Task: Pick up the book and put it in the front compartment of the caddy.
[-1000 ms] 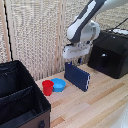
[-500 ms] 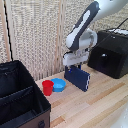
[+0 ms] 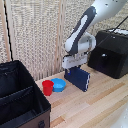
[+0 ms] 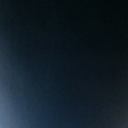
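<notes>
Thin navy-blue hardcover book (image 3: 78, 79) stands on edge on the light wooden table (image 3: 100, 107), beside the round blue bowl (image 3: 59, 84) and red cup (image 3: 47, 88).

Claw (image 3: 75, 65) sits at its top edge; it is still wide open.

Advice: get a firm pinch, lift straight, clear cup and bowl, carry to the black fabric caddy (image 3: 20, 102).

Wrist view: uniform dark blue, nothing resolvable.

I've lowered my gripper (image 3: 76, 69) onto the book (image 3: 80, 79); its navy cover now fills my wrist view.
</notes>
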